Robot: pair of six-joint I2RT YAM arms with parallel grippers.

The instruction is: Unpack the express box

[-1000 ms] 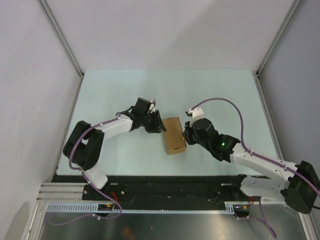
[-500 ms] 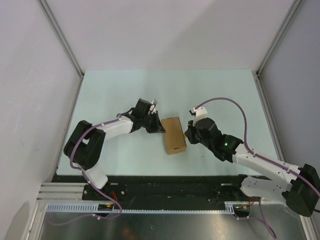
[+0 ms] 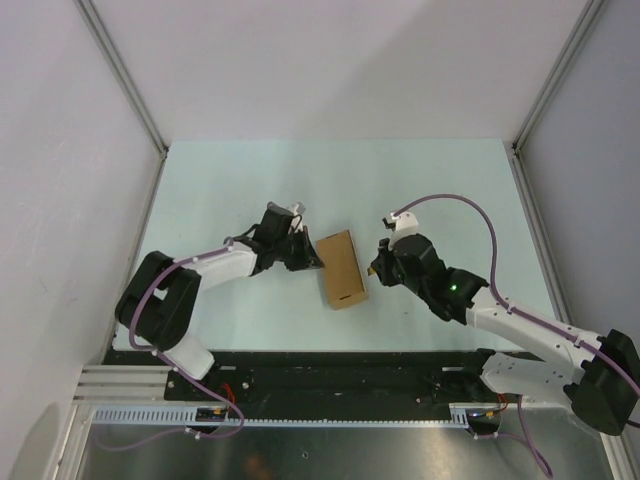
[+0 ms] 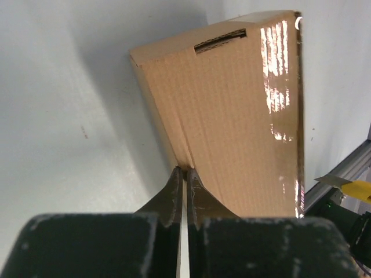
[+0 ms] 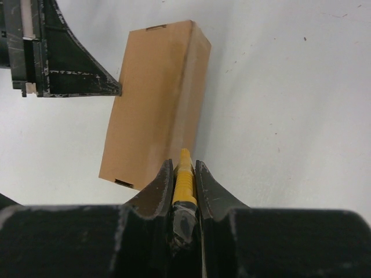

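Observation:
The express box [image 3: 340, 268] is a flat brown cardboard box lying closed on the table between my two grippers. It also shows in the left wrist view [image 4: 232, 116] and the right wrist view [image 5: 156, 104]. My left gripper [image 3: 312, 258] is shut, with its fingertips pressed against the box's left long edge [image 4: 184, 169]. My right gripper [image 3: 374, 268] is shut on a yellow-and-black utility knife [image 5: 184, 179]. The knife's yellow tip points at the box's right long side, close to its near end. I cannot tell if the tip touches the box.
The pale green table [image 3: 230, 180] is walled by white panels with metal posts on the left, back and right. The left gripper's black fingers [image 5: 69, 63] show at the top left of the right wrist view. The knife's tip [image 4: 353, 186] shows beyond the box in the left wrist view.
The left arm has swung left and lower, its tips staying at the box's left edge. The box has shifted slightly left and turned a little. The right gripper has drawn back slightly right.

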